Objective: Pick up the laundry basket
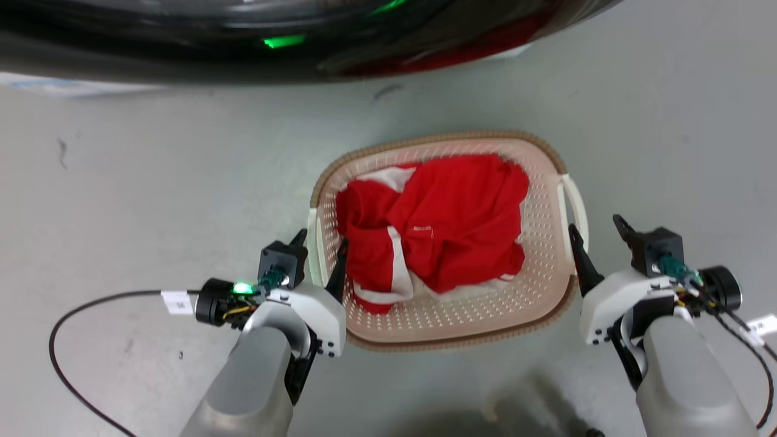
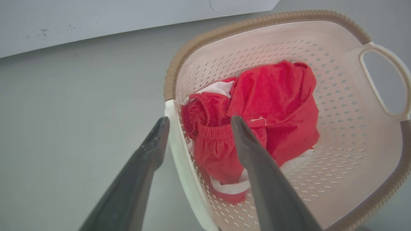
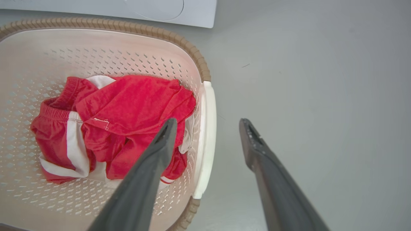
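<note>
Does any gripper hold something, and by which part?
Nothing: left gripper and right gripper stand open astride the white handles of the cream perforated laundry basket.

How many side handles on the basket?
2: the left handle on the laundry basket, between the left end effector's open fingers; the right handle opposite, between the right end effector's open fingers.

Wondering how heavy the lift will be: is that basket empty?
No, a bunch of red clothes with white trim lies inside the basket.
</note>
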You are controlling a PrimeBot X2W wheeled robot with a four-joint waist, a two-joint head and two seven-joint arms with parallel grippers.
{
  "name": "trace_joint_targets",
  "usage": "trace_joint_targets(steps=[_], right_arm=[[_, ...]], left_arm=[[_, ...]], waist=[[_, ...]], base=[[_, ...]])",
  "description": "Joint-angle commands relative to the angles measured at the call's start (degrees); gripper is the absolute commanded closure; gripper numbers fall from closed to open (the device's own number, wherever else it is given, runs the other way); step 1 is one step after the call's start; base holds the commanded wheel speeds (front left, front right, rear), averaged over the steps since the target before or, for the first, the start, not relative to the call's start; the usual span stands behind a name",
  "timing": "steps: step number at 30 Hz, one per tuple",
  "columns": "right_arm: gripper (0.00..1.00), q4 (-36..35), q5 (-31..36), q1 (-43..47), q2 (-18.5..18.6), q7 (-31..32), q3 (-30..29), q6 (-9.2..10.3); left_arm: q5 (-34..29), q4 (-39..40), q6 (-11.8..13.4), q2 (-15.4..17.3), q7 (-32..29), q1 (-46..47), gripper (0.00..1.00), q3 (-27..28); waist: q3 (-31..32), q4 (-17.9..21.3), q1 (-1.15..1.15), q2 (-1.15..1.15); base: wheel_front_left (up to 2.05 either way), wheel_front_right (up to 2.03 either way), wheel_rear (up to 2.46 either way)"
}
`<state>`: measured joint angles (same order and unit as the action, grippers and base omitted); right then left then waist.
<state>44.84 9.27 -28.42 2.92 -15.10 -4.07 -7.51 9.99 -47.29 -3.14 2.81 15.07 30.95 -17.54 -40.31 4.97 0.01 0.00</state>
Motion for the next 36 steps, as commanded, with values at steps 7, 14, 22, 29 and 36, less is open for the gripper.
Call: trace_joint_targets(steps=[7, 14, 22, 29, 36], right_arm=[[0.00, 5.03, 1.07, -6.19, 0.79, -0.10, -0.80, 0.04], [0.00, 7.16, 1.37, -8.84, 0.91, -0.10, -1.94, 0.04], [0.00, 10.56, 1.71, -11.69, 0.65, -0.10, -0.75, 0.04], [0.00, 12.24, 1.56, -13.26, 0.33, -0.10, 0.54, 0.04], [1.00, 13.64, 1.20, -14.14, 0.10, -0.10, 2.10, 0.04]], left_arm=[[-0.24, -1.45, 0.39, 0.09, 0.15, 4.55, 0.00, -0.57], [-1.00, -0.59, 0.84, 0.12, 0.16, 6.58, 0.00, -0.74], [-2.30, -1.56, 0.72, 0.11, 0.16, 8.43, 0.00, -0.48], [-2.95, -3.01, 0.50, 0.13, 0.16, 9.74, 0.00, -0.87], [-2.87, -5.45, 0.11, 0.07, 0.15, 11.10, 1.00, -2.01]], waist=[[-6.97, -0.66, -0.01, 0.00], [-9.92, -1.41, -0.01, 0.00], [-12.44, -1.07, -0.01, 0.00], [-13.78, -0.73, -0.01, 0.00], [-14.43, -0.53, -0.01, 0.00]], base=[[0.00, 0.00, 0.00], [0.00, 0.00, 0.00], [0.00, 0.00, 0.00], [0.00, 0.00, 0.00], [0.00, 0.00, 0.00]])
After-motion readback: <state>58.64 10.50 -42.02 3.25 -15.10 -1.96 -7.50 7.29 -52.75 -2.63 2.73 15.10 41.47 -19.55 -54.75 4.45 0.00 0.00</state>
